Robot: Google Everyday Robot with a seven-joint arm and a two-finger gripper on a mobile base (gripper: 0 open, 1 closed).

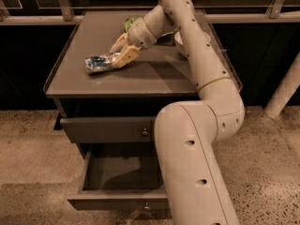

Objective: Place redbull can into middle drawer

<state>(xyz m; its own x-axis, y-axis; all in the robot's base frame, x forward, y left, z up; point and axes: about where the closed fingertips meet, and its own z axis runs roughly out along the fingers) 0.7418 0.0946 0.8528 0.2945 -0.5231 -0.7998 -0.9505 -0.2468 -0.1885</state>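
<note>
**Kid:** Can and claw, where are they?

**Friend:** The claw (121, 52) is down low over the cabinet top (140, 81), toward the left side. It touches the right end of the can (99, 63).

**Kid:** Is the claw pinching it?

**Friend:** The claw is pressed on the can.

**Kid:** How does the can lie?

**Friend:** It lies on its side on the top. It sticks out to the left of the claw. It is shiny silver and blue.

**Kid:** What is close by?

**Friend:** A green bag (129, 22) sits just behind the claw, at the back of the top. A white bowl (180, 42) is to the right, mostly hidden by the arm (206, 102).

**Kid:** And the arm?

**Friend:** It is big and white. It comes up at the front right, bends, and reaches across the top to the claw.

**Kid:** The drawers?

**Friend:** The upper drawer (105, 128) is shut. The lower drawer (122, 172) is pulled out, and its grey floor shows. The can is well apart from it, up on the top.
</note>
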